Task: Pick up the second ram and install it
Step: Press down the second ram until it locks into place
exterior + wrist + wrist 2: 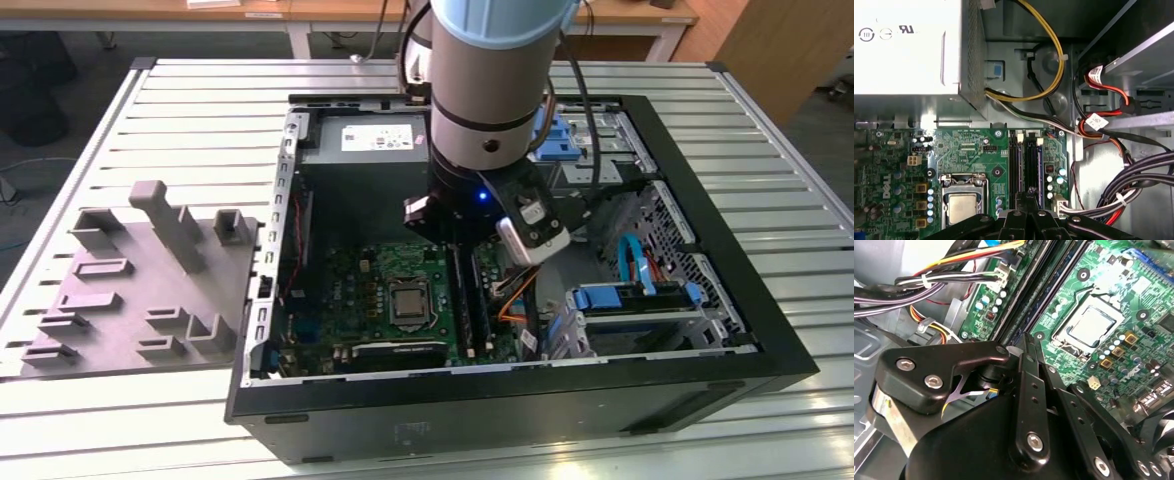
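Note:
My gripper [463, 243] is low inside the open computer case [747, 330], over the memory slots of the green motherboard [360, 290]. Its black fingertips [1027, 342] stand together, shut, with nothing visible between them. In the first wrist view the gripper [1026, 194] sits at the near end of two long dark slots. The second ram [1034, 160], a dark stick with a bluish edge, lies in the slot farther from the silver processor socket [961, 207]. It also shows in the second wrist view, the ram [1054, 287] running up to the fingertips. I cannot tell whether the tips touch it.
A grey moulded fixture [140, 285] with upright posts lies on the slatted table at the exterior view's left. The grey power supply [906, 47] fills the case's far end. Cable bundles [1134, 175] and blue drive bays [641, 300] crowd the exterior view's right side of the slots.

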Controlling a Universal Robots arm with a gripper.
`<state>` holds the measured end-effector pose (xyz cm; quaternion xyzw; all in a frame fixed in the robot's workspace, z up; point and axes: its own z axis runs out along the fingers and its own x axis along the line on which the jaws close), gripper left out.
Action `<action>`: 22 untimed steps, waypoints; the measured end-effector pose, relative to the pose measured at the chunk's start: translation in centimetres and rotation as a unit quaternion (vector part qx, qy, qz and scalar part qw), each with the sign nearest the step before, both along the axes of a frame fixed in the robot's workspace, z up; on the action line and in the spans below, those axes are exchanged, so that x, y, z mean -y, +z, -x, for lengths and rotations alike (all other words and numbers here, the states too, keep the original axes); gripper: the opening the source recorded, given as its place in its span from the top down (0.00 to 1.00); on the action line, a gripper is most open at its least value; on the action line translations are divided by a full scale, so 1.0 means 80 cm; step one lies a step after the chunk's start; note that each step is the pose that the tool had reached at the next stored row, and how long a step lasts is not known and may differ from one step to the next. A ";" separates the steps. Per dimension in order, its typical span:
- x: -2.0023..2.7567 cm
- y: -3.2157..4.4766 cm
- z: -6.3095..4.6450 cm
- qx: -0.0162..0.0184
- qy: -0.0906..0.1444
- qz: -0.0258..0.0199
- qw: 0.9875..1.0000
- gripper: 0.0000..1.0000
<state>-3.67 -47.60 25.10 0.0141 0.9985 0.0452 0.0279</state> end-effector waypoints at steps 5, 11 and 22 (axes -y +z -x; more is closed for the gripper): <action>-0.0049 -0.0004 0.000 0.000 0.000 0.000 1.000 0.89; -0.0115 -0.0016 0.000 0.000 0.000 0.000 1.000 0.89; -0.0155 -0.0064 0.000 0.000 0.000 0.006 1.000 0.89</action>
